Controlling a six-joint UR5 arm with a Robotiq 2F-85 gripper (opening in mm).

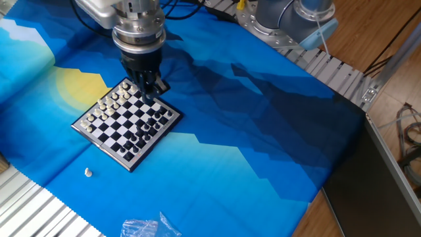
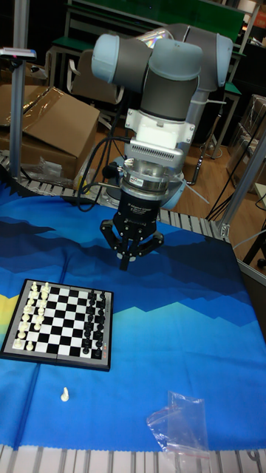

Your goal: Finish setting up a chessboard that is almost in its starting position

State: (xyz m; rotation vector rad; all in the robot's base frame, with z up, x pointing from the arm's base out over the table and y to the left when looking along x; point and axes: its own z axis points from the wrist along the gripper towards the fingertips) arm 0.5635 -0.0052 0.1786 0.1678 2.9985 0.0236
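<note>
The fixed view sits up high off to one side, looking down on the claw [image 1: 150, 89] and the bench [image 1: 263, 145] from fairly close. The tall fixed view stands lower at the bench's front edge, facing the arm head-on. Both catch the chessboard [image 2: 63, 323] below the claw.

The tall fixed view shows "Adaptive Gripper" lettering on the claw and a small label above it. The grey and light-blue robot arm [image 2: 159, 70], the small black-and-white chequered chessboard [image 1: 126, 122] and the clear plastic bag [image 2: 179, 423] show no legible markings.
</note>
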